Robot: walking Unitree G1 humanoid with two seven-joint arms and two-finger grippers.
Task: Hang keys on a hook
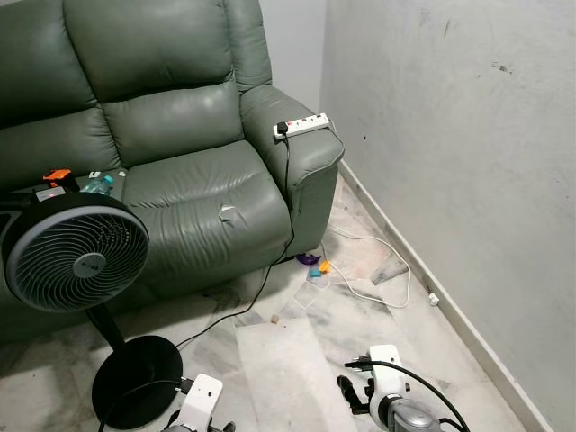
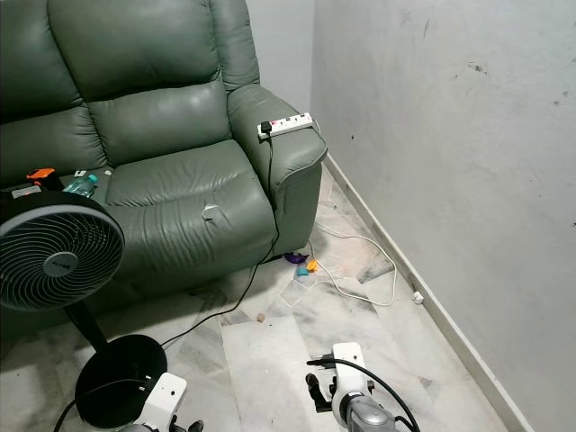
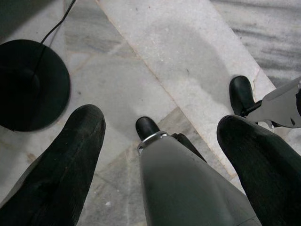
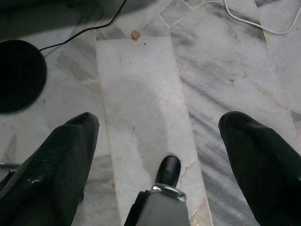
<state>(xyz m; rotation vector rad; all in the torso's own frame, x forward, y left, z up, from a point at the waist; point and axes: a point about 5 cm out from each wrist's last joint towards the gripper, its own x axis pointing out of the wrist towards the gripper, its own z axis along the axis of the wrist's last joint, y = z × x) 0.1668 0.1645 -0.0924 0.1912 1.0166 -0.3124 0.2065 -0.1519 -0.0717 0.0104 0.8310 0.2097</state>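
We stand on a marble floor [image 1: 297, 360] in the corner of a room, facing a green leather sofa [image 1: 180, 153] set against a grey wall [image 1: 450, 135]. Both our arms hang low: the left gripper [image 3: 160, 141] and the right gripper [image 4: 157, 136] each point down at the tiles with their black fingers spread wide and nothing between them. A white power strip [image 1: 301, 126] lies on the sofa's armrest, its black cable running down to the floor, and a white cord [image 1: 378, 270] loops near the skirting. A black standing fan [image 1: 76, 256] rises just in front of the sofa to our left. Small purple and orange items [image 1: 312, 262] lie at the sofa's foot; we cannot tell whether the keys are among them.
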